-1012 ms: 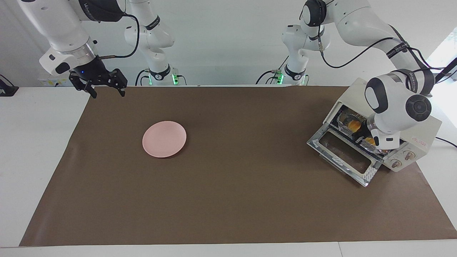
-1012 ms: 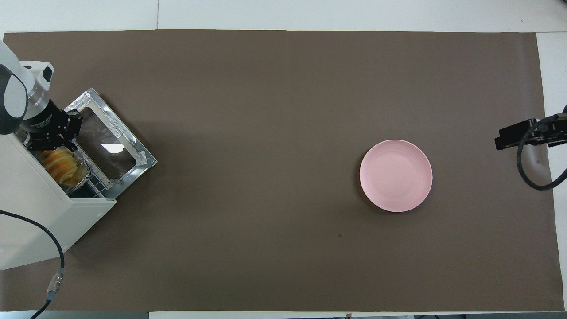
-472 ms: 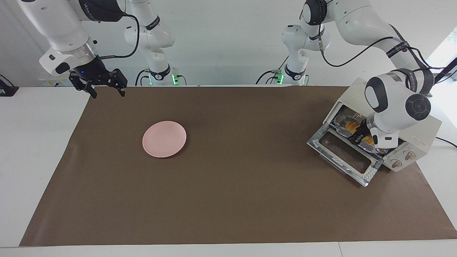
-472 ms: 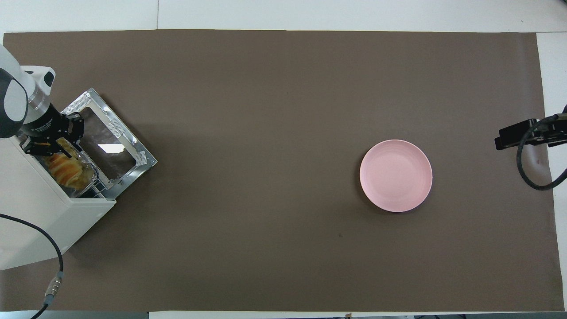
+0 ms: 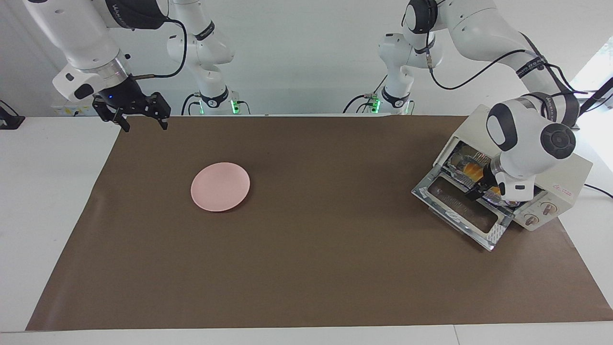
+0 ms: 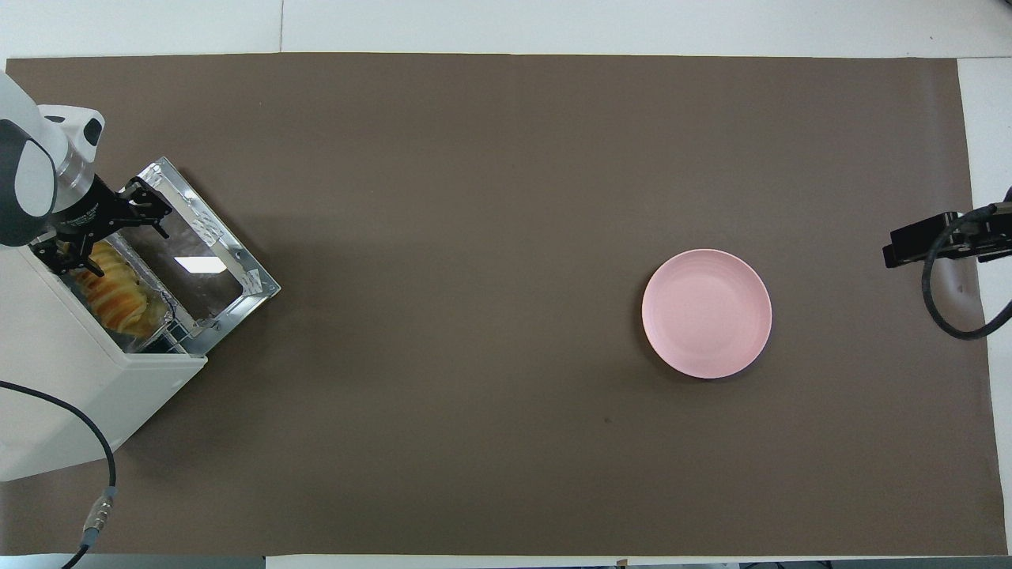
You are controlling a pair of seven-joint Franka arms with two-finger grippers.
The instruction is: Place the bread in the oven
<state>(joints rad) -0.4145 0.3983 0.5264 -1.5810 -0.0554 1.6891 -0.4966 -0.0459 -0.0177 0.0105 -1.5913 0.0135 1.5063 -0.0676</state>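
Left gripper (image 6: 107, 237) opened by bread (image 6: 118, 296), backing from oven (image 6: 95, 387)

A round pink plate (image 5: 220, 186) is seen lying flat on the brown paper sheet (image 5: 316, 268), toward the right arm's end of the table and well apart from everything else. The sheet is spread over most of the white table (image 5: 43, 201), whose bare surface is left showing along the edges. An open oven door with a silver frame is seen toward the left arm's end of the table, and a black cable (image 6: 99, 450) with a metal plug hangs above the sheet at that same end.
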